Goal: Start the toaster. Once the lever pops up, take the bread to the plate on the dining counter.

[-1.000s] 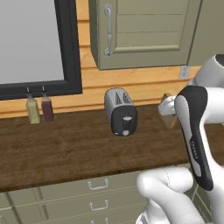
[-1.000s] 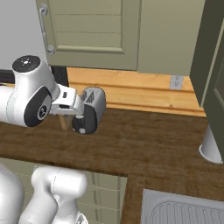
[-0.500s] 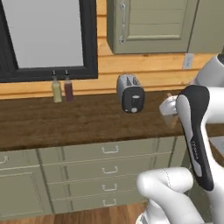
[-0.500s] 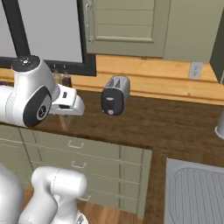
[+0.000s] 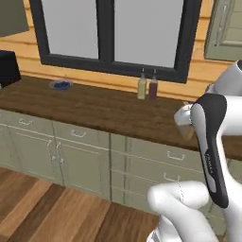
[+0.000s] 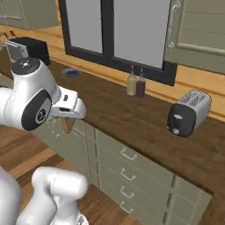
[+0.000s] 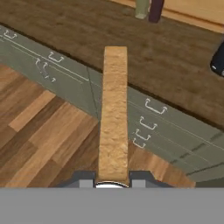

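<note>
My gripper point(image 7: 113, 176) is shut on the bread point(image 7: 113, 109), a tan slice seen edge-on that runs up the middle of the hand view, above the drawer fronts and the wood floor. From the right base view the gripper point(image 6: 67, 119) hangs in front of the counter's edge, with the bread point(image 6: 66, 126) poking out below the hand. The silver-white toaster point(image 6: 189, 113) with its black end panel stands on the brown counter far to the right of the gripper; its dark end point(image 7: 217, 60) shows at the hand view's right edge. The plate and the dining counter are out of view.
Two bottles point(image 5: 147, 87) point(image 6: 136, 83) stand under the dark-framed window. A small blue dish point(image 5: 60, 85) point(image 6: 70, 72) and a black appliance point(image 6: 28, 49) sit further left on the counter. Olive drawers point(image 5: 80, 156) face a wooden floor point(image 5: 52, 212).
The whole picture has shifted: the base has moved back and turned left, away from the toaster. The bread stays in the shut gripper.
</note>
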